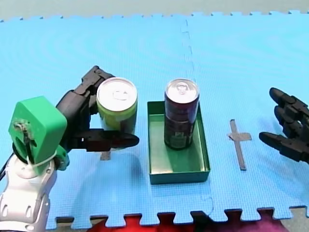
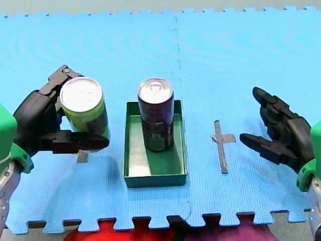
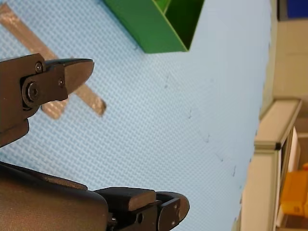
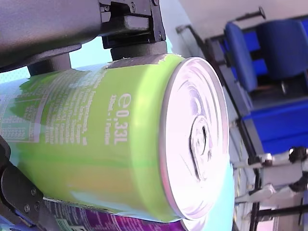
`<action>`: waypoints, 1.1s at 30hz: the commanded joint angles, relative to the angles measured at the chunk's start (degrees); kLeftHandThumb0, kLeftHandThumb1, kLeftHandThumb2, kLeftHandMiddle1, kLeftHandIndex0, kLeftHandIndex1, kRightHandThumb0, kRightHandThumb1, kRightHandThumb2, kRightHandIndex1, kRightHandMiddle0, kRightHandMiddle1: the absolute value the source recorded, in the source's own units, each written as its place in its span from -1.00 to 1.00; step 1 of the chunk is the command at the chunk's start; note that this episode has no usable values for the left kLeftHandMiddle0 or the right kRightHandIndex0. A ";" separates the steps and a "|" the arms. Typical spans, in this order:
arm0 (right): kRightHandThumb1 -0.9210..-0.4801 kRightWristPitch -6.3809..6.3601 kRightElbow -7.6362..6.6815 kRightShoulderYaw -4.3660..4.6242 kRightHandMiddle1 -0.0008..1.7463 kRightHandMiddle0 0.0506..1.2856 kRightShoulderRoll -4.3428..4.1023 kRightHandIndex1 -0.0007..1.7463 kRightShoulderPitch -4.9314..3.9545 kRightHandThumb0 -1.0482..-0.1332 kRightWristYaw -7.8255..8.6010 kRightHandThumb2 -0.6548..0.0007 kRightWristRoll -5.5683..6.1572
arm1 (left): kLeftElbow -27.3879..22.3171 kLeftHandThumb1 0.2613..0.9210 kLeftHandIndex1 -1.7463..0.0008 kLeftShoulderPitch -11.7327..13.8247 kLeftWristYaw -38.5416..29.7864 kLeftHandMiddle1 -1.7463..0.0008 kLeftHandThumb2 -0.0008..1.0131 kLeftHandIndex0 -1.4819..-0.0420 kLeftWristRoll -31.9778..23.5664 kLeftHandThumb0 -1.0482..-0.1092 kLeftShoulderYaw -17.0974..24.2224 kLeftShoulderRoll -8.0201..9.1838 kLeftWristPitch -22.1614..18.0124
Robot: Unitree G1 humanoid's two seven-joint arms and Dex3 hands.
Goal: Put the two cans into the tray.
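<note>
Green can (image 1: 117,105) is upright, left of centre in the head views, clamped between the fingers and thumb of the left hand (image 1: 79,115) (just beside the tray (image 1: 178,175), outside it). The dark can (image 1: 181,116) stands inside the tray at centre frame. The right hand (image 1: 289,130) holds nothing at the right edge.

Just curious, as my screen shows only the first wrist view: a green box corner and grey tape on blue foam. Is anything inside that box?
Observer: Yes, a dark purple can stands upright in the green tray.
Visitor: Any other can?
Observer: The left hand grips a light green can outside the tray, on its left.
Visitor: And the other hand?
Observer: The right hand holds nothing, to the right of the tape cross.
</note>
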 commanded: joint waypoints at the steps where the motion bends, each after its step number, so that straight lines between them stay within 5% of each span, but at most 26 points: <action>1: -1.00 0.35 -0.30 0.10 -1.00 -0.68 0.06 -1.00 0.18 -1.00 -0.31 0.77 -0.07 | -1.48 0.68 -1.00 -0.18 -0.94 -1.00 -0.94 0.87 -1.15 -0.03 -0.06 0.65 0.78; 9: -1.00 0.95 -0.34 0.67 -1.00 -0.67 0.70 -1.00 0.13 -1.00 -1.68 0.79 -0.59 | -8.24 0.82 -0.97 1.30 -0.66 -1.00 -0.93 0.87 -1.90 -0.06 -0.58 0.94 4.40; 33: -1.00 1.37 -1.32 0.73 -1.00 -0.67 0.38 -0.99 0.57 -1.00 -1.76 0.80 -0.30 | -4.34 1.00 -0.74 -0.22 0.03 -1.00 -0.91 0.70 -3.41 -0.13 -2.23 -2.91 2.93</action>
